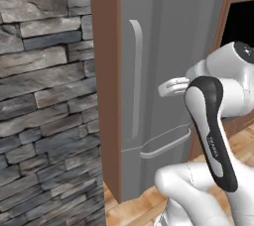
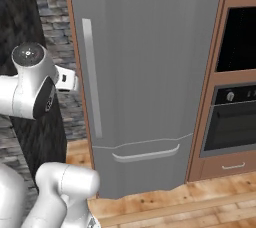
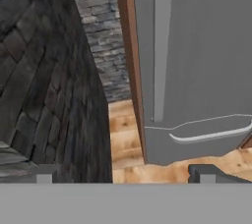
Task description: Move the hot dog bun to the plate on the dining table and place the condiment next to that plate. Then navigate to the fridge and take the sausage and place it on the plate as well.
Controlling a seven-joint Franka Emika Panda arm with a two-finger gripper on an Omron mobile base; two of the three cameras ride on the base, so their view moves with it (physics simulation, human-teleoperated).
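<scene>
The tall grey fridge [image 1: 163,46] [image 2: 150,62] [image 3: 206,46] stands right in front of me with its door shut. A long vertical handle [image 1: 136,71] [image 2: 91,77] [image 3: 160,46] runs down the door's left side. Below it sits a drawer with a curved bar handle [image 1: 166,145] [image 2: 145,153] [image 3: 211,134]. My gripper [image 3: 125,176] is open, with nothing between its two dark fingertips [image 3: 206,173], and it points at the fridge's lower left corner from some distance. The white hand [image 1: 173,86] [image 2: 67,79] hovers in front of the door. The hot dog bun, plate, condiment, dining table and sausage are out of view.
A grey stone wall [image 1: 44,96] [image 3: 49,70] stands left of the fridge, with a brown wooden side panel [image 1: 106,71] between them. A built-in oven [image 2: 235,122] in wooden cabinets is to the right. Wooden floor [image 2: 175,202] lies below.
</scene>
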